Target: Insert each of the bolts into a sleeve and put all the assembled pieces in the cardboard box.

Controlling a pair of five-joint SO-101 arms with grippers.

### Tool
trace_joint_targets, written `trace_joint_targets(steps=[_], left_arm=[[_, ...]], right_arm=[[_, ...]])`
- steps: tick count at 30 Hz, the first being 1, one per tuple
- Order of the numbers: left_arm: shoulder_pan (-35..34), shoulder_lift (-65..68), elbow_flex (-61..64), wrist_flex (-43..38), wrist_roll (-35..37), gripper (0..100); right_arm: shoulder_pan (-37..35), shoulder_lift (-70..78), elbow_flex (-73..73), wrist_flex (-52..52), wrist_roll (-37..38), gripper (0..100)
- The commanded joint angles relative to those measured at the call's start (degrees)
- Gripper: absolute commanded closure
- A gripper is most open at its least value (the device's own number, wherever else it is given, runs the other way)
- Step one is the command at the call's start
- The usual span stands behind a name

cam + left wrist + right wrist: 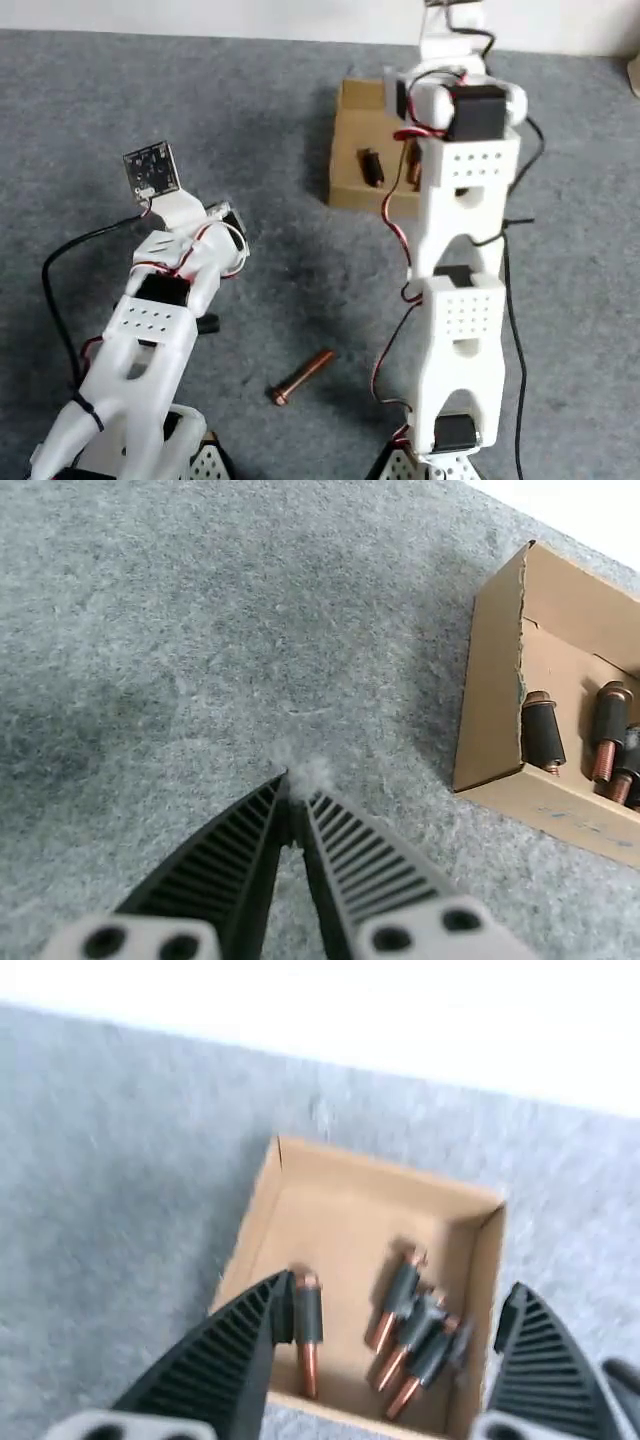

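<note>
The cardboard box lies directly beneath the spread right pincer.

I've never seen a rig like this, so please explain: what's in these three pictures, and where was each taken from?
A left arm and a right arm, both small robots, stand on a grey felt table. One picture looks down from above; the other two come from cameras on the arms' wrists. The left tool is shut and empty over the felt. The right tool hangs open above the cardboard box, where four bolts in dark sleeves lie. One bare bolt lies on the felt between the arms.
</note>
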Motion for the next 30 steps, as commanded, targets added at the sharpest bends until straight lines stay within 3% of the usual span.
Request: trace_joint_targets(steps=[1,5,11,15,19,22,24,27,30], left_arm=[[1.0,0.0,-3.2,-0.6,-0.1,99],[0.9,0.0,-3.2,-0.6,-0.1,99],[-0.7,-2.9,-3.3,0.1,-0.2,99],[-3.4,-13.7,-5.8,13.5,-0.2,99],[-3.5,-27.6,-10.9,33.0,-0.2,99],[-4.4,-36.3,-12.7,41.1,-0.3,99],[-8.3,-39.8,-10.9,41.5,-1.2,99],[-13.5,-41.7,-4.9,39.6,-9.5,99],[-12.7,-41.4,4.3,34.4,-13.3,99]], right_arm=[[-1.5,-10.0,-3.6,1.2,0.0,70.0],[-2.9,-21.4,5.8,1.2,0.0,70.1],[-5.4,-47.3,36.5,1.1,0.1,70.1],[-10.1,-65.7,62.2,0.7,0.7,70.1],[-14.4,-81.6,87.0,-2.4,8.0,70.1],[-16.2,-91.6,104.3,-4.7,15.1,70.1],[-18.1,-97.2,114.8,-5.5,18.7,70.1],[-20.1,-103.5,128.6,-7.7,21.5,70.1],[-21.4,-107.5,139.3,-11.1,22.0,70.1]])
